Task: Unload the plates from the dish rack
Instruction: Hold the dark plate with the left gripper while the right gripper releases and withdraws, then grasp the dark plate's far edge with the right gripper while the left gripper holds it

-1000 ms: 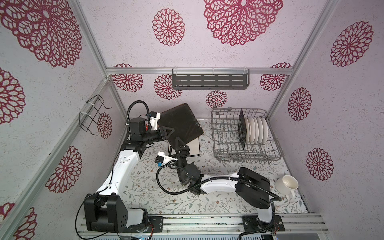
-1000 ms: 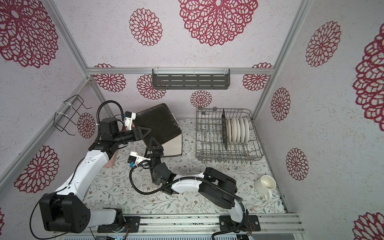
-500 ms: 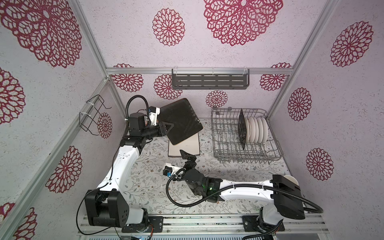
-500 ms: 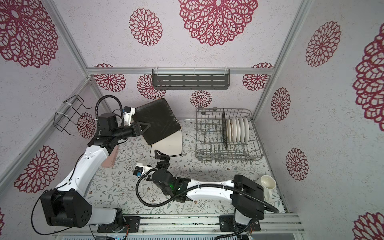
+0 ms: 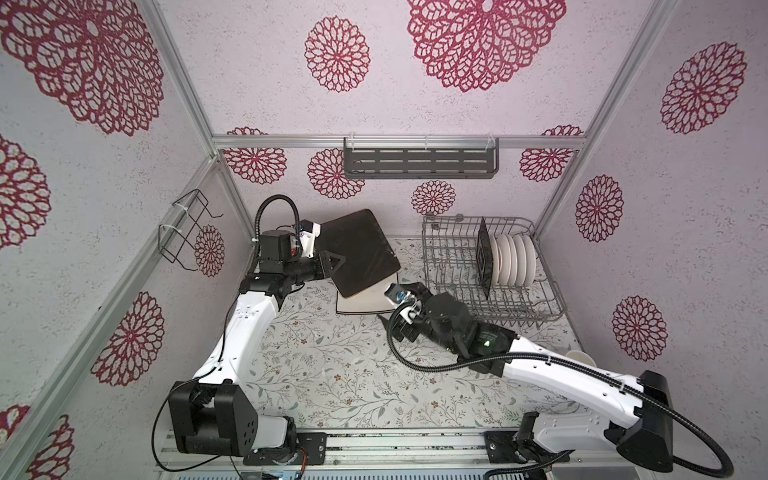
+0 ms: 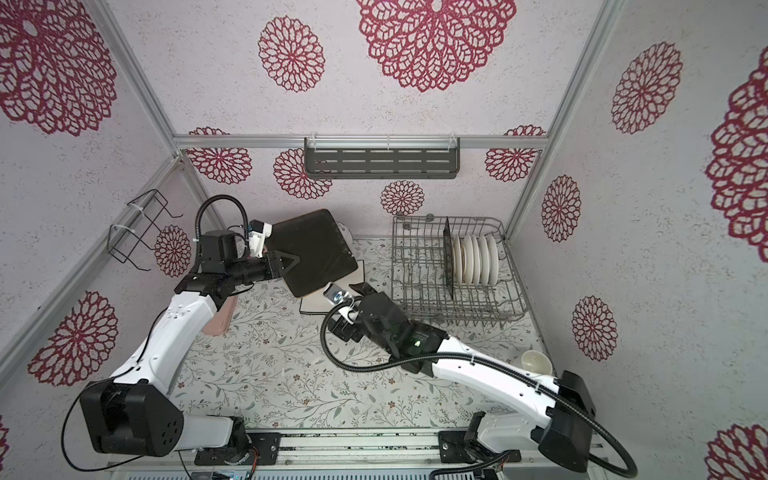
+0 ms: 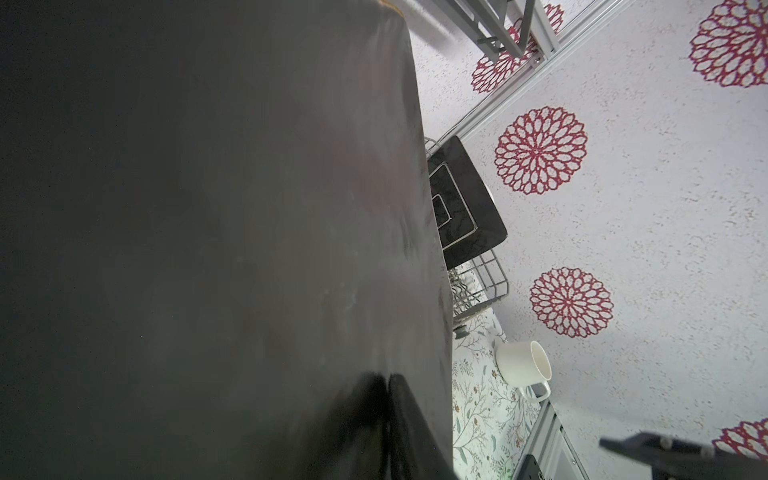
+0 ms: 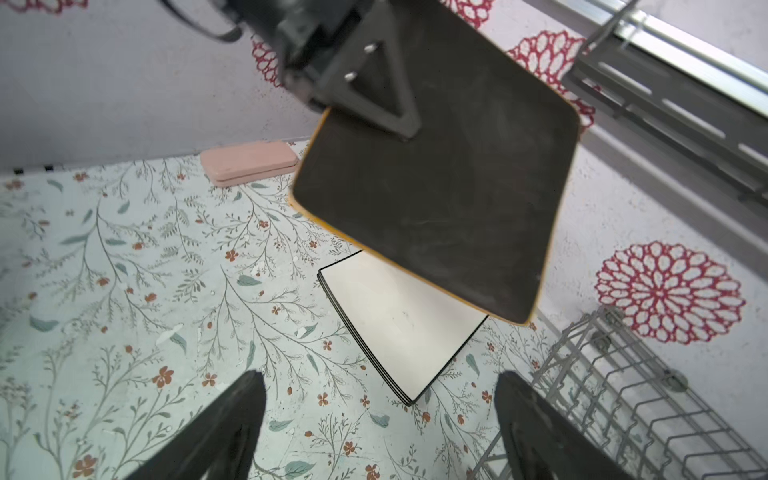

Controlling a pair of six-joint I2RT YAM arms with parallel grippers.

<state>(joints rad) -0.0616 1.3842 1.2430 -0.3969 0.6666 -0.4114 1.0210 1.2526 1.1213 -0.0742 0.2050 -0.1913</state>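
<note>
My left gripper [image 5: 332, 264] is shut on the edge of a square plate [image 5: 365, 249] with a black back and yellow rim, held tilted above a stack of square white black-edged plates [image 5: 365, 303] on the table. That held plate [image 7: 208, 208] fills the left wrist view and also shows in the right wrist view [image 8: 436, 187]. The grey wire dish rack [image 5: 449, 266] stands at the back right, holding an upright black-backed plate [image 5: 483, 257] and several round white plates [image 5: 513, 259]. My right gripper [image 5: 401, 328] [image 8: 378, 378] hangs open and empty over the table, between the stack [image 8: 399, 324] and the rack [image 8: 623, 374].
A white mug [image 5: 579, 357] sits at the right front beside the right arm. A pink flat case [image 6: 220, 320] lies by the left wall under the left arm. A dark slotted shelf [image 5: 419, 164] hangs on the back wall, a black wire holder [image 5: 183, 232] on the left wall.
My right gripper has drawn away from the held plate and swung right toward the rack's front corner. The left gripper keeps the plate, tilted over the stack.
</note>
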